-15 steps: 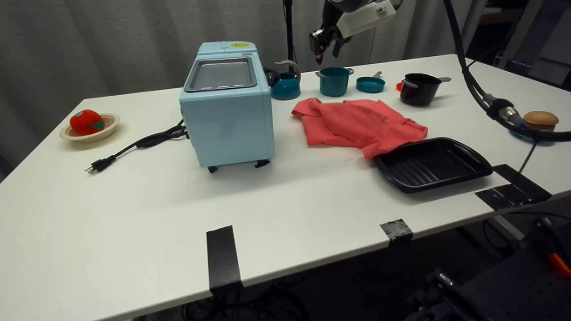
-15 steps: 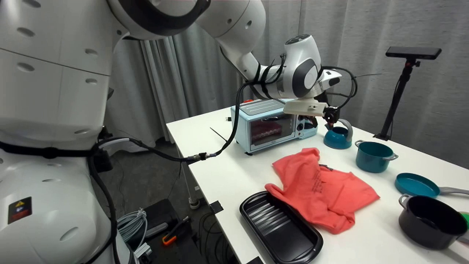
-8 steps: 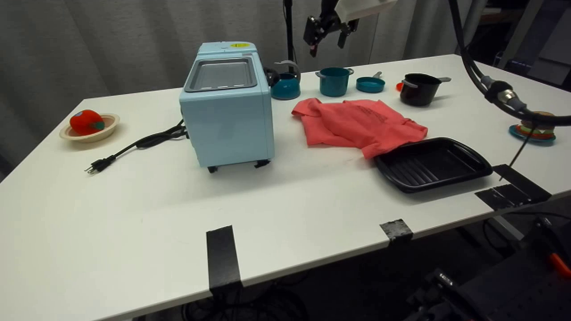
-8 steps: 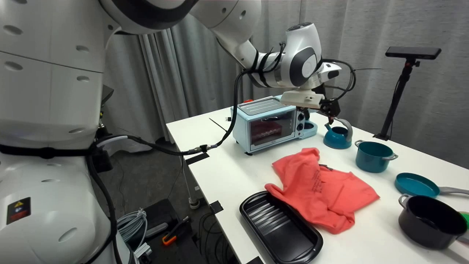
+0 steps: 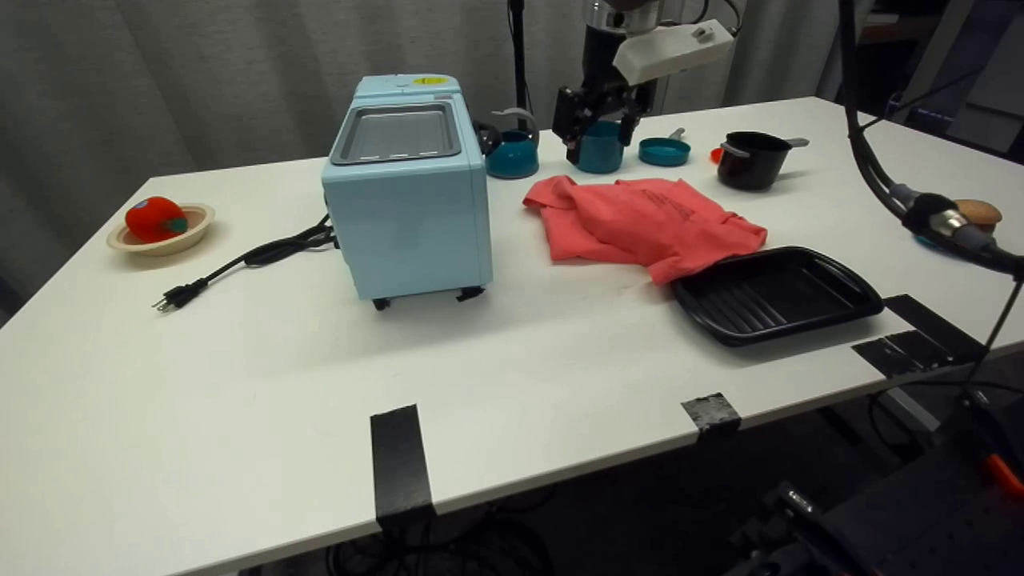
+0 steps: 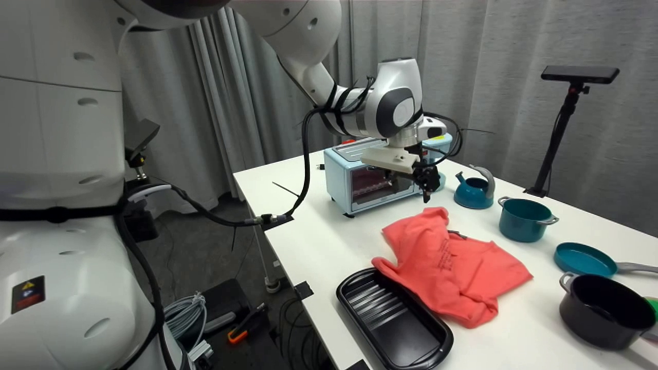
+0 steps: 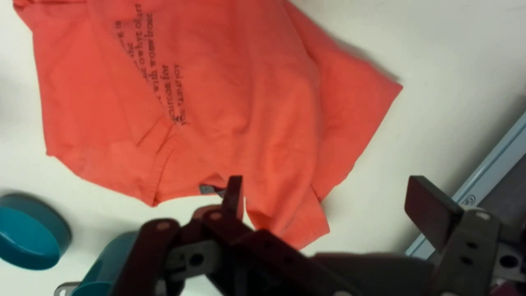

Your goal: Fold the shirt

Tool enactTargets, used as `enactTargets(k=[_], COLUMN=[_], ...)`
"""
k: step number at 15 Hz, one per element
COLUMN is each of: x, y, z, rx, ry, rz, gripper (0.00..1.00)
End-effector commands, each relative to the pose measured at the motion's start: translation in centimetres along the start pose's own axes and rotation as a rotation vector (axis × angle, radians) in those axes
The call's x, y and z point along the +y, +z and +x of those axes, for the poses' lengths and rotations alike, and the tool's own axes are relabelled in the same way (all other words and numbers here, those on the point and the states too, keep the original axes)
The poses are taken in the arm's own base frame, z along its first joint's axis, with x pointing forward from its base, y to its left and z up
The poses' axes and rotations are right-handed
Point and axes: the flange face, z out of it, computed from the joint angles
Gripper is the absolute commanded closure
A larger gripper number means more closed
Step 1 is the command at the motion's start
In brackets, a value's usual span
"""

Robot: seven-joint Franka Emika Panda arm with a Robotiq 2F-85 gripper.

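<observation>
in an exterior view, the shirt (image 5: 632, 224) lies at 3 o'clock of the oven (image 5: 408, 216); some layers overlap loosely, but neat folding seems left; the gripper (image 7: 328, 193), jaws wide apart, holds nothing.

I have room over white tabletop (image 6: 344, 246) between the boxy light-blue oven (image 6: 370, 189) and crumpled coral-red cloth shirt (image 6: 450, 275) — a ridged black tray (image 6: 406, 329) blocks one shirt edge.

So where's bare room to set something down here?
In an exterior view, bare table lies between power cord, blue oven and front tape strip; also between oven and black tray. Crowded: the shirt lapping the tray, with kettle, teal pot, pan and black pot behind.
</observation>
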Motion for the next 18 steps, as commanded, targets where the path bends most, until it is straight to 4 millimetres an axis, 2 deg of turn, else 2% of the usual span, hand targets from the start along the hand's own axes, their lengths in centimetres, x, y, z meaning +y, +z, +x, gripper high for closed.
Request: enactTargets(k=[1,4,9,12,14,15,17,18], x=[0.6,0.5,-1.0,-1.9,-2.4,-2.6,-3.0,-3.2], y=[0.5,2.7,6.7,8.5,9.0,9.1,9.2,9.2], z=[-2.8,-5.4,-10.7,-13.2,-14.2,-14.4,-14.5,-14.5], rx=[-0.087,-0.162,-0.260,-0.297,-0.296,-0.285,-0.259,-0.248], ry=[0.024,0.030,0.026,0.030,0.027,0.020,0.002,-0.004], rz=[0.001,0.002,0.011,0.006,-0.003,-0.011,-0.034,-0.043], gripper=[0.00,0.00,0.00,0.00,0.04,0.09,0.13,0.09])
